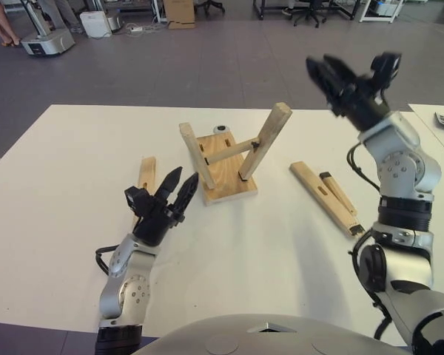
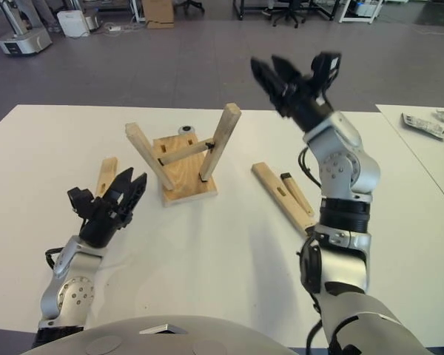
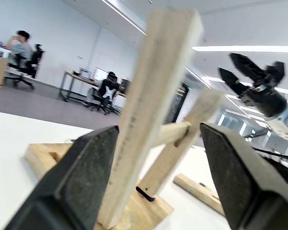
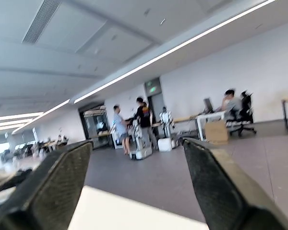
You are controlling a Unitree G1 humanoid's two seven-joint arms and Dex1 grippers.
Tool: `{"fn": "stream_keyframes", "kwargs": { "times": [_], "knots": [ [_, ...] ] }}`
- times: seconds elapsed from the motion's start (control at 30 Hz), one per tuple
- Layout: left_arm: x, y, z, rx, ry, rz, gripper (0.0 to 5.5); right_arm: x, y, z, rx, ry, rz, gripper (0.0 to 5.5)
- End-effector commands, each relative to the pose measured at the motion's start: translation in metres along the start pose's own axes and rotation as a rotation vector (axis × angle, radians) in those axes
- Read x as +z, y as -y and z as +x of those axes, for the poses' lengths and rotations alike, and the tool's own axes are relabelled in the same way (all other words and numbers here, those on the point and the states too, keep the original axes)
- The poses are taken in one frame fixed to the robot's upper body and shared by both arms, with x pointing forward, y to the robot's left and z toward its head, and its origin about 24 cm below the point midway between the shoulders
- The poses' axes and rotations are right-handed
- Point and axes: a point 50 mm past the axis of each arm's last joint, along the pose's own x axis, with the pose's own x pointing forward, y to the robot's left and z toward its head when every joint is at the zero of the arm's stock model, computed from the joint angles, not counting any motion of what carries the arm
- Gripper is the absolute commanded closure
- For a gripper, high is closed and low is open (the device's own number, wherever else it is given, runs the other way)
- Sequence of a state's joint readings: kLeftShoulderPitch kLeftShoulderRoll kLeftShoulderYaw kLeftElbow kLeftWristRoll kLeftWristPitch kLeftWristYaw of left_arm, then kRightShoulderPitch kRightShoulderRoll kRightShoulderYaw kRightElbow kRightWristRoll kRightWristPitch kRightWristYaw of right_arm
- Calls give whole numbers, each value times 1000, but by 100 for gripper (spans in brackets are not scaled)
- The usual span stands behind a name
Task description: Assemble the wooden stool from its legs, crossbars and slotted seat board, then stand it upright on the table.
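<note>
While the pale, rectangular slotted wooden seat board [image 1: 226,177] is lying flat near the middle of the white table [image 1: 59,185], two light square-section wooden legs, the nearer leg [image 1: 192,153] and the farther leg [image 1: 266,140], are standing up out of it and leaning apart. A slim wooden crossbar [image 1: 229,153] is bridging them. Judged from this, the stool is sitting roughly half built. A third loose wooden leg [image 1: 146,173] is lying just to the left of the board. A fourth long wooden leg [image 1: 322,198] is lying well to its right, with a thin dark-tipped loose crossbar [image 1: 340,194] resting against its far side. These parts are awaiting fitting, and the stool is not yet standing upright. The black two-fingered left gripper [image 1: 183,177] is hovering low over the table just beside the board's left edge. Its fingers are spreading wide and framing the nearer leg in the left wrist view, gripping nothing. The black right gripper [image 1: 322,70] is hanging high above the table's right side, well apart from every part, likewise gaping and carrying nothing.
</note>
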State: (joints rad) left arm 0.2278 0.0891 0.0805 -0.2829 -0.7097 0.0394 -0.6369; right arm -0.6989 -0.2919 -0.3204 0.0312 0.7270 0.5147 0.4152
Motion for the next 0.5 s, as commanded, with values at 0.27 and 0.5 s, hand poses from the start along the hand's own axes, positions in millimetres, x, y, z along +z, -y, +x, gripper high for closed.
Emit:
{"fn": "stream_keyframes", "kwargs": {
  "times": [0.27,0.5],
  "knots": [
    [13,18,13,254,240,-191,238,2,-92,-26,-263,302,415,202],
    [15,-2,-5,543,346,-285,238,-41,-66,-47,-539,141,432,202]
  ]
}}
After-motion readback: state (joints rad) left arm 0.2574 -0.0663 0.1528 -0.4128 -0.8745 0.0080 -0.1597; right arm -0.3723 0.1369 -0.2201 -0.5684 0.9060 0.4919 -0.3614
